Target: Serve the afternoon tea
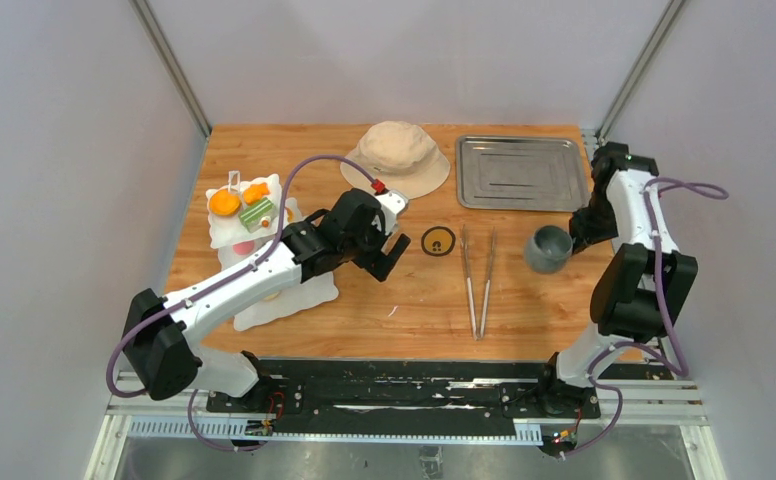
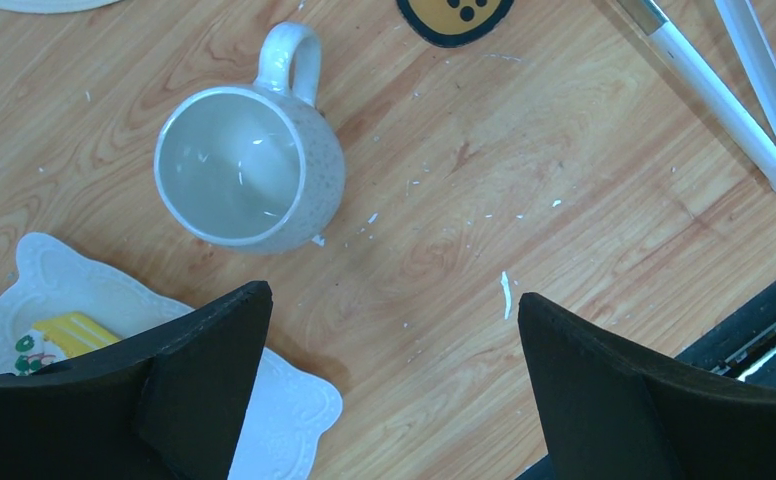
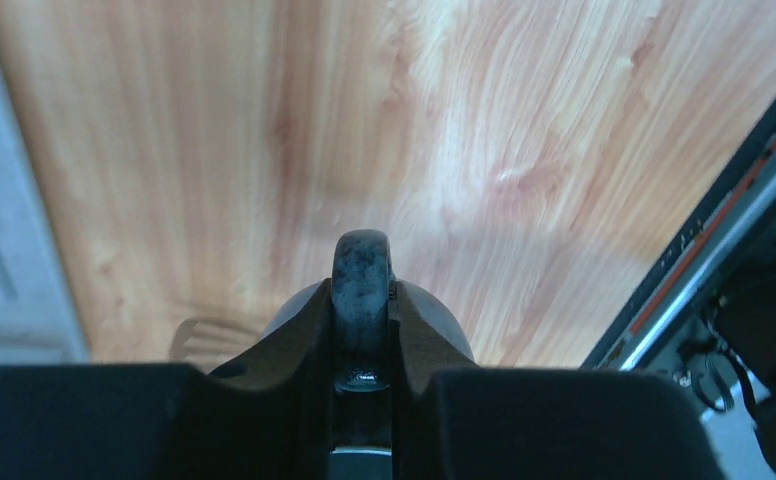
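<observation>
The white wavy-edged stand [image 1: 264, 300] stands at the left, with orange pastries [image 1: 225, 202] and a green one [image 1: 257, 213] on its top tier. Its bottom tier [image 2: 284, 410] and a yellow pastry [image 2: 64, 335] show in the left wrist view. The white mug [image 2: 249, 165] stands upright and empty on the wood; my left arm hides it in the top view. My left gripper [image 2: 394, 297] [image 1: 389, 258] is open and empty, short of that mug. My right gripper [image 3: 362, 345] [image 1: 576, 235] is shut on the handle [image 3: 362, 275] of the grey mug [image 1: 548, 249].
Long metal tongs [image 1: 479, 280] [image 2: 734, 90] lie mid-table between the two mugs. A round yellow-and-black coaster [image 1: 438, 241] [image 2: 454, 10] sits to their left. A beige bucket hat [image 1: 397, 155] and a metal tray [image 1: 519, 172] are at the back.
</observation>
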{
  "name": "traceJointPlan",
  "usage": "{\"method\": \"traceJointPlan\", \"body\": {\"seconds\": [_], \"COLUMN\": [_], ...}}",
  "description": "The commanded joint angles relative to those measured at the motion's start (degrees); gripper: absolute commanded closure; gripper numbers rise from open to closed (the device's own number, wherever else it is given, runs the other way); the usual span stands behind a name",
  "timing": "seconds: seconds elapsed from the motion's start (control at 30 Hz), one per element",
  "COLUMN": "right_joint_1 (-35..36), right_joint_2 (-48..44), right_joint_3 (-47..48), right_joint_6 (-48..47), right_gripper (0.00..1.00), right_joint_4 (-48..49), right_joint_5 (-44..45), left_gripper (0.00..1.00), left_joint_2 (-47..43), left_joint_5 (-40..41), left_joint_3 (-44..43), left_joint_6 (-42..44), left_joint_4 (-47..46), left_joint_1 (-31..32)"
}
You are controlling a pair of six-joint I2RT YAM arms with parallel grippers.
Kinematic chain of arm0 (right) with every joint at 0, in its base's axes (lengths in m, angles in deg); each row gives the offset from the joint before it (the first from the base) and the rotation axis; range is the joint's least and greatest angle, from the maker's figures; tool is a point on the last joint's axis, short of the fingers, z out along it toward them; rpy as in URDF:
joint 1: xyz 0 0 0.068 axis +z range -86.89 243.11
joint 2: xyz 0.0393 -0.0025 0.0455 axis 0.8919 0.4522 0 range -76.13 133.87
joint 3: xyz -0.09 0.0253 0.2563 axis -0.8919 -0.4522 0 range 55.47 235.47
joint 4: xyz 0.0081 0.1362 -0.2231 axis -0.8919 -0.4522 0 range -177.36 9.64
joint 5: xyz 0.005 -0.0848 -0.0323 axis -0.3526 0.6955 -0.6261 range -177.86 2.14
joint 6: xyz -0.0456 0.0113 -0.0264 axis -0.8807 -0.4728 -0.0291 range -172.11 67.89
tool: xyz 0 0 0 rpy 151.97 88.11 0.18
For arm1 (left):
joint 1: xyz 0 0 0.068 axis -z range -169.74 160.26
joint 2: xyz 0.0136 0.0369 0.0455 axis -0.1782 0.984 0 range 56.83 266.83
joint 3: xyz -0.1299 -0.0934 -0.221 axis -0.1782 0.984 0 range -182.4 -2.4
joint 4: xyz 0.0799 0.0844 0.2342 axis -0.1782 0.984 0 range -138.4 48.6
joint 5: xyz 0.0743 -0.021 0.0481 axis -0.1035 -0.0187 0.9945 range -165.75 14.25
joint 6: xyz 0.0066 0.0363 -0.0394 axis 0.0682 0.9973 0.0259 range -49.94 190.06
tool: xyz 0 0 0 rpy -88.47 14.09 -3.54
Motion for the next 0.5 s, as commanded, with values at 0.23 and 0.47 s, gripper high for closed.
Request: {"method": "traceJointPlan", "body": {"seconds": [0.23, 0.47], "right_joint_1": [4.9, 16.4], "right_joint_2": [8.0, 10.1], "right_joint_3": [23.1, 29.0], "right_joint_6": [11.4, 20.5], "right_gripper": [0.99, 0.99], "right_joint_4": [-27.4, -27.3], "right_joint_5": [-9.2, -8.4], "left_gripper": [0.02, 0.02], "left_joint_2": [-3.3, -6.2], "left_joint_5": [4.4, 7.7], "left_joint_3": [-2.1, -1.5], "left_joint_6": [-1.9, -1.7], "left_joint_4": [1.4, 3.6], "left_joint_1": [0.4, 0.4]}}
